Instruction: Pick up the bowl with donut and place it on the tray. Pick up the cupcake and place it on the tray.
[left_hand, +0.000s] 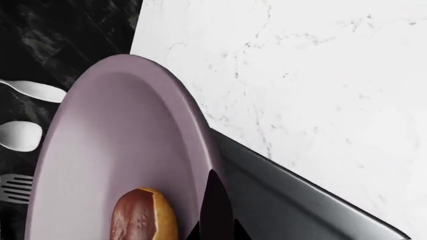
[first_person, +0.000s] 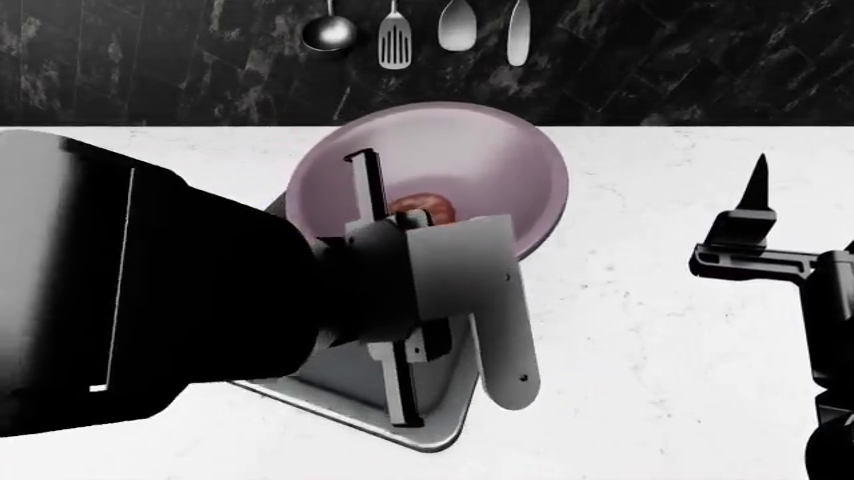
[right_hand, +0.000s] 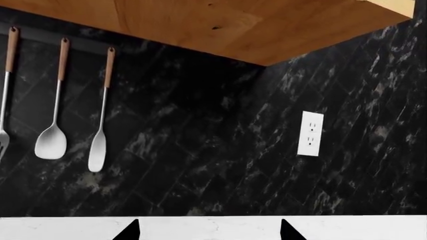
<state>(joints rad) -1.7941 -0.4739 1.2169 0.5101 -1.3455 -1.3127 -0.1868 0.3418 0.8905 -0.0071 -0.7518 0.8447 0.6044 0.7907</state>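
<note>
Head view. My left gripper (first_person: 380, 290) holds the bowl (first_person: 494, 170) by its near rim, jaws clamped on that rim with one finger inside and one outside, as the left wrist view confirms. The bowl is tilted, its far edge raised toward 12 o'clock. The donut (first_person: 420, 205) lies inside the bowl against the low side, just beside my inner finger. The tray (first_person: 441, 420) lies on the white marble bench (first_person: 641, 330) beneath my left arm, with one corner showing at 6 o'clock; the bowl's low edge is over it, though I cannot tell whether the two touch. My right gripper (first_person: 754, 225) hangs at 3 o'clock, well apart from the bowl, over bare bench; in the right wrist view its two fingertips (right_hand: 130, 231) stand wide apart with nothing between them. Utensils (first_person: 394, 40) hang on the dark wall at 12 o'clock. The cupcake appears in no view.
</note>
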